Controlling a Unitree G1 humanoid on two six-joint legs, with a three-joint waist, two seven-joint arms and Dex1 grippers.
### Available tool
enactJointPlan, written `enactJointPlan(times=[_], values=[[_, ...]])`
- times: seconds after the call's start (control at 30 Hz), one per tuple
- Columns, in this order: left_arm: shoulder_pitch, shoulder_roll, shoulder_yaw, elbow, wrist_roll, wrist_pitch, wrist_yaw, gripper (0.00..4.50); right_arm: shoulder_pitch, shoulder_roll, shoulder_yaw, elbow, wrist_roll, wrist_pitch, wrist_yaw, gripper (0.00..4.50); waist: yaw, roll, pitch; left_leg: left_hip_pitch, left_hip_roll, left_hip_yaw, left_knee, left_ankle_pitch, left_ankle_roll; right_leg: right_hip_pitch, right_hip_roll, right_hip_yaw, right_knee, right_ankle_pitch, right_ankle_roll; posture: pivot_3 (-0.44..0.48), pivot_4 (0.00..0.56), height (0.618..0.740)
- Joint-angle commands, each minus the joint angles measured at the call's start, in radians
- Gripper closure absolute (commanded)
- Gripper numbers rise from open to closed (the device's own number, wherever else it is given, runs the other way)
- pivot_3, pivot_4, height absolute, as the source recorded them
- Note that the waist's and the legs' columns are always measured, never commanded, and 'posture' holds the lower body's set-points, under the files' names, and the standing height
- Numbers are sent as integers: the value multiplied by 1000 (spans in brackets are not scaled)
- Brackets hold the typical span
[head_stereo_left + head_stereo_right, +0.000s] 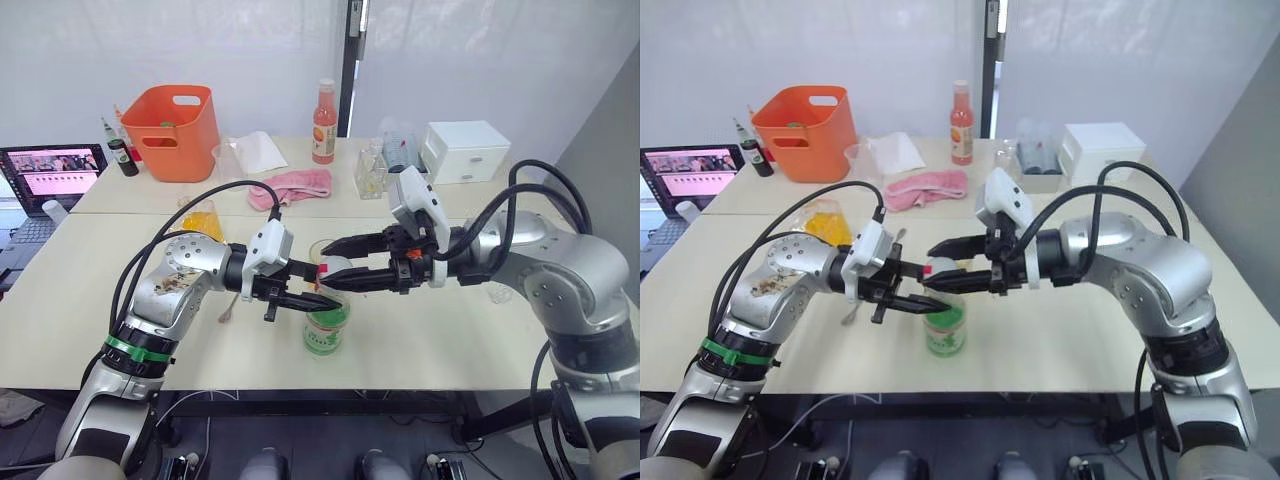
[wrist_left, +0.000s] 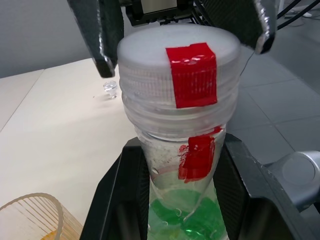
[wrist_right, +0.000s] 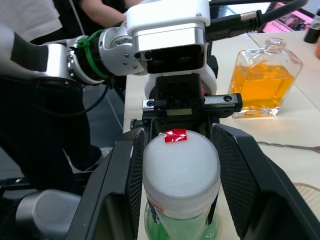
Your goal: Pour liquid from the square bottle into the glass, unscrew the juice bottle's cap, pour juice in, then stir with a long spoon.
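The juice bottle stands upright near the table's front edge, green label low on it. My left gripper is shut on its neck just under the cap, which is white with a red mark. From the opposite side my right gripper is closed around the cap, one finger on each side of it. The glass holds some yellow-orange liquid and stands just behind the bottle. The square bottle sits left of it, more than half full. The long spoon lies flat on the table under my left arm.
On the far table are an orange basket, a slim orange-red bottle, a pink cloth, clear containers and a white box. A laptop is at far left. A small glass stopper lies near my right arm.
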Motion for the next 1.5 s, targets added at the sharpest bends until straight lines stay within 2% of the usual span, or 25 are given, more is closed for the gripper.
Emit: enactJointPlan(times=[0.03,0.27,0.63,1.5], values=[[0,21,10,19,33,7,10,3096,-44,-15,90,103,-90,-56,126,2870,0,0,0,0,0,0,0,0,0,0,0,0,0,0,0,0,150,715],[8,28,17,22,33,1,12,3096,-82,1,110,139,-131,-102,202,2870,2,0,0,0,0,0,0,0,0,0,0,0,0,0,0,0,150,715],[19,27,17,29,37,-11,5,3096,-133,48,114,201,-184,-118,232,2870,1,0,0,0,0,0,0,0,0,0,0,0,1,0,0,0,150,715],[30,23,6,20,44,-17,0,3096,-238,72,-28,170,-92,-24,225,2870,1,0,0,-1,0,0,0,0,0,-1,0,-1,1,0,0,0,150,715]])
